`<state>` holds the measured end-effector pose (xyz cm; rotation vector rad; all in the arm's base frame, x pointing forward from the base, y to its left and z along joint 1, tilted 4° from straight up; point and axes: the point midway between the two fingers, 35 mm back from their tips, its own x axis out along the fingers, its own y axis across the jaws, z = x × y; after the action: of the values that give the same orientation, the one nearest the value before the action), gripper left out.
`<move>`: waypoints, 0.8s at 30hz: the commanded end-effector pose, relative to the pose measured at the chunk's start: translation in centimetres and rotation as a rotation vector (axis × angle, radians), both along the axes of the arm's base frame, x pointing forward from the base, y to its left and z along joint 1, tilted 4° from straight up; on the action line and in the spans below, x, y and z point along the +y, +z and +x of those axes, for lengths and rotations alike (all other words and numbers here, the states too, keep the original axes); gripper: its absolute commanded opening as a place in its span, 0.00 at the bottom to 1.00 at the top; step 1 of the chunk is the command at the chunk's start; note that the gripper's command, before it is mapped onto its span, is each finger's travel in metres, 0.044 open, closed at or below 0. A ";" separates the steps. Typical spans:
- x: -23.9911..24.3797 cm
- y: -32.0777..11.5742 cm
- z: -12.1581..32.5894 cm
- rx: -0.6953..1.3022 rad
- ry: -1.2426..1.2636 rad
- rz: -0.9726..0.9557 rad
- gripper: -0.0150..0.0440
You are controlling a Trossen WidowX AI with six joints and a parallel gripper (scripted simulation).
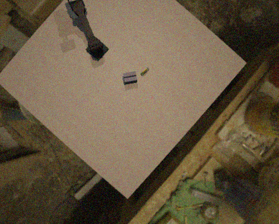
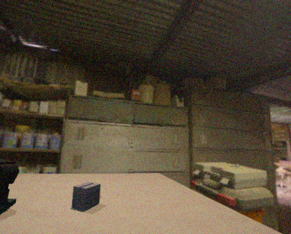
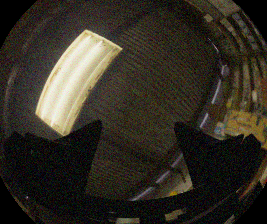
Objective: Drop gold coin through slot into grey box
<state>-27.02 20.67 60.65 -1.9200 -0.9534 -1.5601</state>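
Our fingers stand released and wide apart, with nothing between them; the wrist view looks up at roof and lamp (no coin there). From the top view, the coin stands in its holder on the table, well apart from the fingers and beyond the box. Its long axis runs slantwise to the slot, so we judge a wrist turn will be needed between grasp and drop. The box's inside we cannot see.
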 end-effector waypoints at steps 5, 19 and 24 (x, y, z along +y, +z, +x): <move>-3.9 2.5 4.2 0.123 0.060 0.085 0.71; -15.3 5.8 21.5 0.585 0.284 0.385 0.53; -17.8 4.6 28.8 0.779 0.346 0.444 0.53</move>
<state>-3.06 4.38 66.10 -1.7160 -0.5573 -0.7856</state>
